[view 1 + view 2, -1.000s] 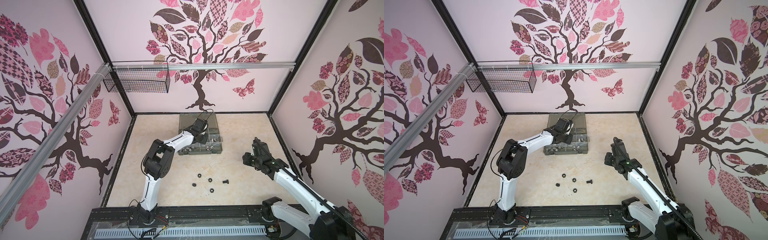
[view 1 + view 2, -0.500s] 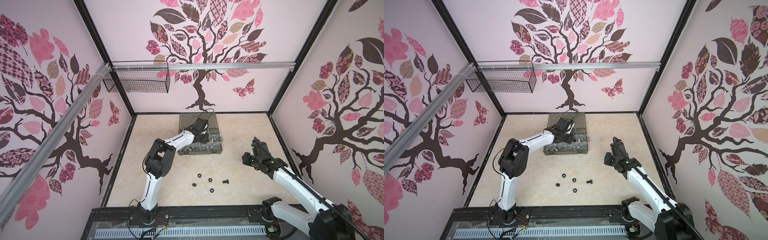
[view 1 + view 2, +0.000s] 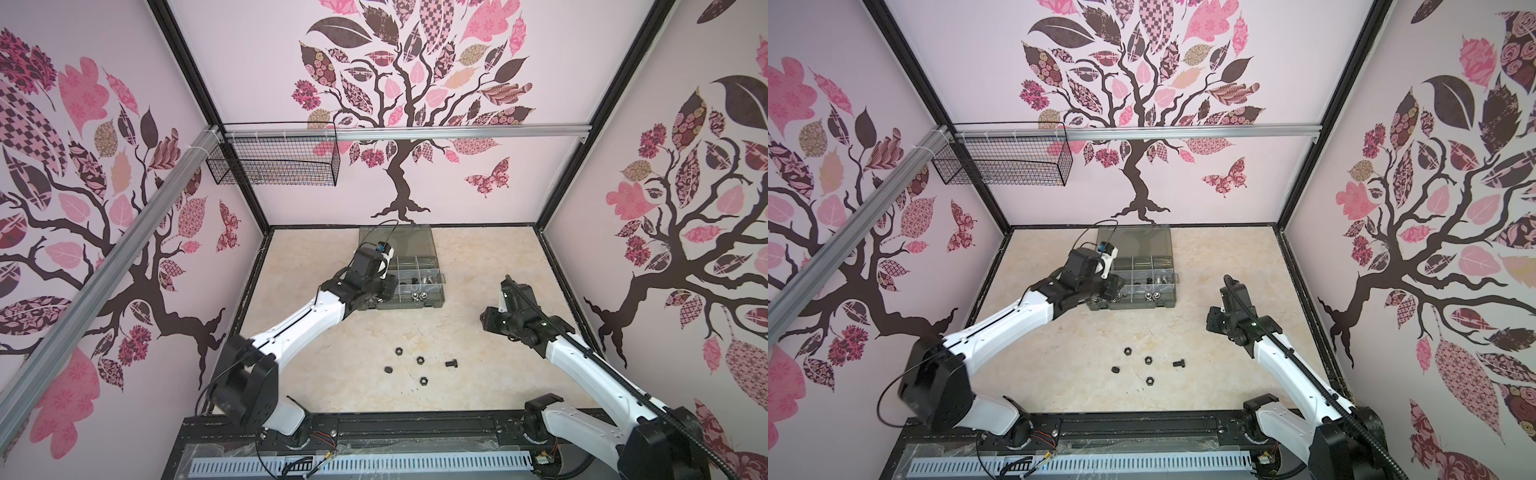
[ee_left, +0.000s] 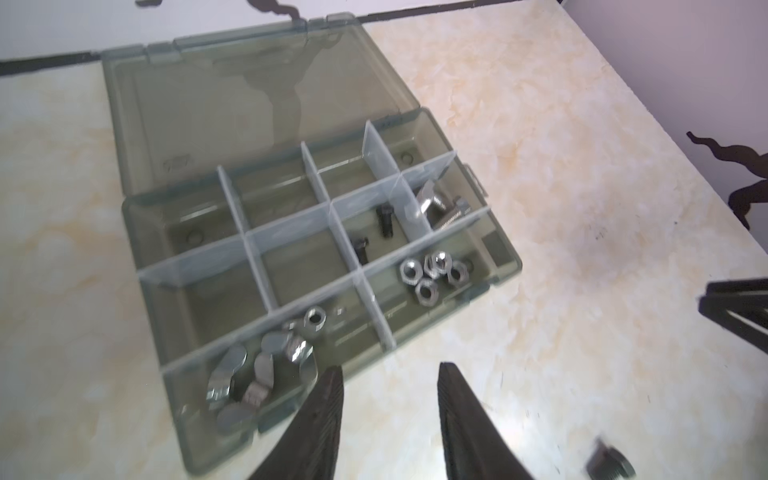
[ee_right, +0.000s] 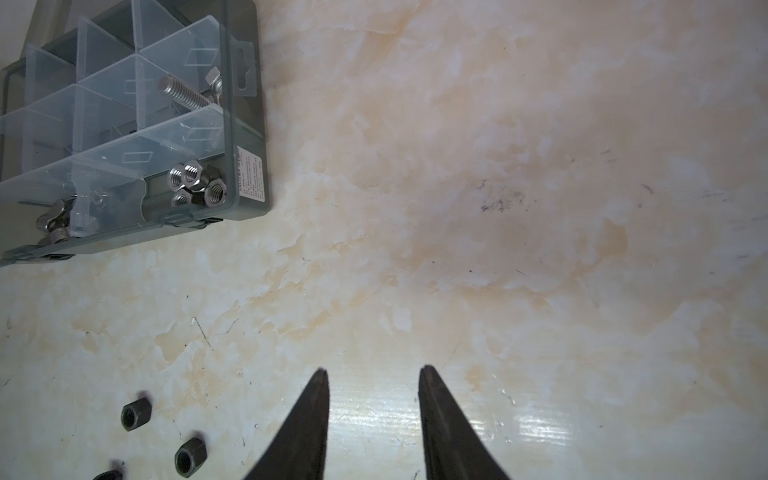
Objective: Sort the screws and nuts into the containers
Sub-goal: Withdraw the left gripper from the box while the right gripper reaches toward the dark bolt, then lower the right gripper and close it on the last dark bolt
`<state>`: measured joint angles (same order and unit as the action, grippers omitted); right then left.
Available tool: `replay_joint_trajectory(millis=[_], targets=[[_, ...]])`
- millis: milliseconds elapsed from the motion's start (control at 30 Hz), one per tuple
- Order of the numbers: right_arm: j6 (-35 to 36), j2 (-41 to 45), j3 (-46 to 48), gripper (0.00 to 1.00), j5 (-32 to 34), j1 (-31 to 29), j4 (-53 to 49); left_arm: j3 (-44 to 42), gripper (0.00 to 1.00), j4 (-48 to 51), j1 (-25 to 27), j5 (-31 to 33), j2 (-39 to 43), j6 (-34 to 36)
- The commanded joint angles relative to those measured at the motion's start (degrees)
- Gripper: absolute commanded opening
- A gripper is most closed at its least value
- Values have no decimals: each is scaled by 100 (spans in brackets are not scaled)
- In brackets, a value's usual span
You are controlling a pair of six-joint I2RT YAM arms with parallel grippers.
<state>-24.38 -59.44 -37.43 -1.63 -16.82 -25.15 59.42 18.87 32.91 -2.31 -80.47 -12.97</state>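
Pink-walled enclosure, tree decals on three sides; beige marbled counter point(image 3: 353, 332) as work surface. Black wire mesh basket point(image 3: 274, 166) hung from the back rail, well apart from the work; disregard.

Smoky-grey organiser case point(image 3: 415, 305) at the back centre of the counter, lid point(image 4: 232, 104) folded flat behind, compartments point(image 4: 299, 266) open upward. Contents per the left wrist view:
- Silver bolts point(image 4: 442, 210) in an end cell of the middle row.
- Two black bolts point(image 4: 372, 235) in the cell beside.
- Silver hex nuts point(image 4: 432, 270) in the adjoining front-row cell.
- Wing nuts point(image 4: 245, 374) in the long front cell next along.

Left pincer point(image 4: 388, 372): spread, nothing between the tips, lifting and drawing away from the case. Right pincer point(image 5: 372, 374): likewise spread and empty, over bare counter to the right of the case and the loose parts in both top views.

Loose on the counter, front centre in both top views: one black hex-head bolt point(image 3: 451, 364) and four black hex nuts point(image 3: 398, 351), each apart from the rest.

Handling, as judged:
- Rigid metal, light, not fragile, smooth-faced; prone to skid or roll on the glossy counter.
- Grip each nut across two opposite flats, lowering the tips to the surface before closing.
- Grip the bolt across the shaft just under the head, or across the head flats.
- Avoid the thread end, likely to pivot out.
- Expect little margin with low-lying parts and narrow tips.
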Motion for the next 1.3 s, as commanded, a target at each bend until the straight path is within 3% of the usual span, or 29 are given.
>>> replay_joint_trajectory(millis=[0,200,533,800,1267], targets=[[-90,-76,-36,39,-67,-319,-245,-1042,42,96,-13,107,805,-505],[-394,-331,-77,41,17,-1160,-386,-2345,42,345,-26,208,2436,-1043],[-676,-1112,-387,48,330,-2507,-896,-3274,43,835,-16,313,4185,-1653],[-890,-1503,-448,52,476,-3075,-994,-3485,43,838,-13,143,4381,-1788],[-941,-2186,-663,52,617,-3419,-990,-3562,43,671,-4,-11,4319,-1850]])
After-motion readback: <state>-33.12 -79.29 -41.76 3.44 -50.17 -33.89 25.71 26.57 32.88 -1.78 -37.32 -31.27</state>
